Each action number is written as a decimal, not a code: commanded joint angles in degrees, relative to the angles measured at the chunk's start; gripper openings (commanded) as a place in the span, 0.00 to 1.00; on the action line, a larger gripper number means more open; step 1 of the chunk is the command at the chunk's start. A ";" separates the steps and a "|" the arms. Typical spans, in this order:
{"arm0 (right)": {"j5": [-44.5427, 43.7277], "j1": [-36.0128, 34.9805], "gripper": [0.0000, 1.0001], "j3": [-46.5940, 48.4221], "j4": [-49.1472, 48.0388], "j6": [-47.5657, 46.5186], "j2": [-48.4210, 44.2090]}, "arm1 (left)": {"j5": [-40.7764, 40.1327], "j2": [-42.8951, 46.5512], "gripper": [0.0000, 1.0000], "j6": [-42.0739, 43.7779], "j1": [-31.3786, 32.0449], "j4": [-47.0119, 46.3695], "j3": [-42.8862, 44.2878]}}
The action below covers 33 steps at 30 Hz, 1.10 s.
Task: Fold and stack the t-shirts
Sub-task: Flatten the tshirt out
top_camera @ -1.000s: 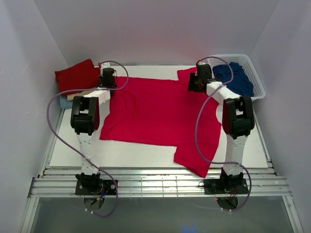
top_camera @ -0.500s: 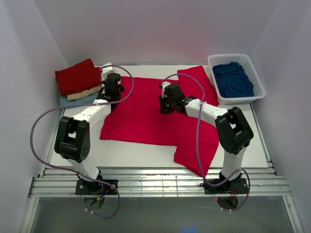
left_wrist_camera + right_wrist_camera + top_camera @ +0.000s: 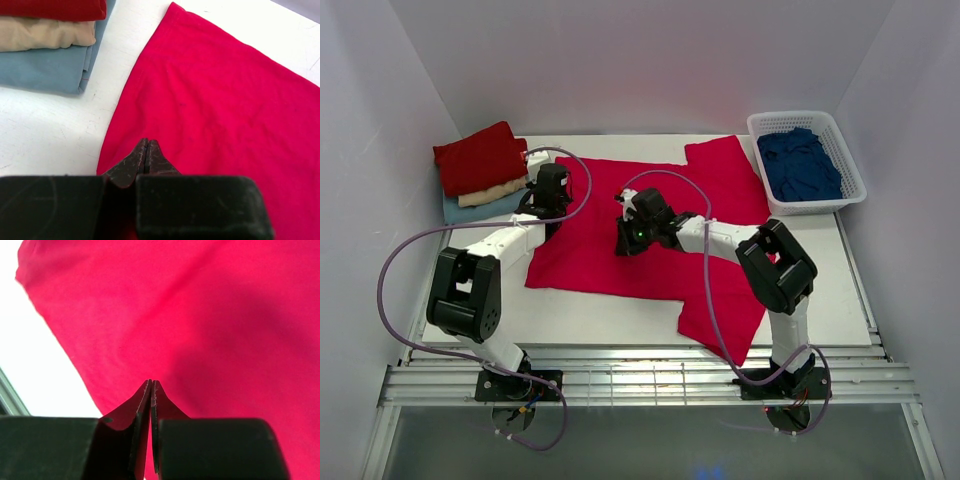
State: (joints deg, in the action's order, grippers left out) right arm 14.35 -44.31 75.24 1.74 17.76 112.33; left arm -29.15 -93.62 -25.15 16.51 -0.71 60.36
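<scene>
A bright crimson t-shirt (image 3: 670, 205) lies spread flat on the white table (image 3: 600, 315), one sleeve reaching toward the near right. My left gripper (image 3: 546, 205) hovers at the shirt's left edge. In the left wrist view its tips (image 3: 147, 143) are pressed together above the crimson cloth (image 3: 225, 100) with nothing between them. My right gripper (image 3: 628, 238) hangs over the shirt's middle. Its tips (image 3: 151, 383) are shut too, with only the red fabric (image 3: 200, 315) beneath. Folded dark red (image 3: 480, 155), cream (image 3: 496, 192) and pale blue (image 3: 468, 210) shirts are stacked at the far left.
A white lattice basket (image 3: 852, 165) holding navy shirts (image 3: 800, 165) stands at the far right. The folded stack (image 3: 45, 70) lies just left of my left gripper. White walls close in the table on three sides. A metal rail (image 3: 640, 380) runs along the near edge.
The right arm has swung left from beside the basket to the shirt's middle, and its gripper has shut. The left arm has risen higher and moved slightly inward over the shirt's left edge.
</scene>
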 commanded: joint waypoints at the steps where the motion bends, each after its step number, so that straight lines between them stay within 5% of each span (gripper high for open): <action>1: 4.72 -2.35 0.08 3.68 -2.88 1.66 3.14 | -0.65 2.75 0.02 -0.34 -0.17 -0.78 -0.59; 33: -0.55 -16.68 0.08 -8.09 2.22 5.88 4.82 | -2.41 2.13 0.02 0.36 -0.17 0.45 0.55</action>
State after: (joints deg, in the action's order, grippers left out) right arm 14.94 -58.70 69.93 -2.44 23.46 115.44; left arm -30.70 -93.56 -25.04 16.51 -0.40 60.36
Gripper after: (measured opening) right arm 0.078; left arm 0.062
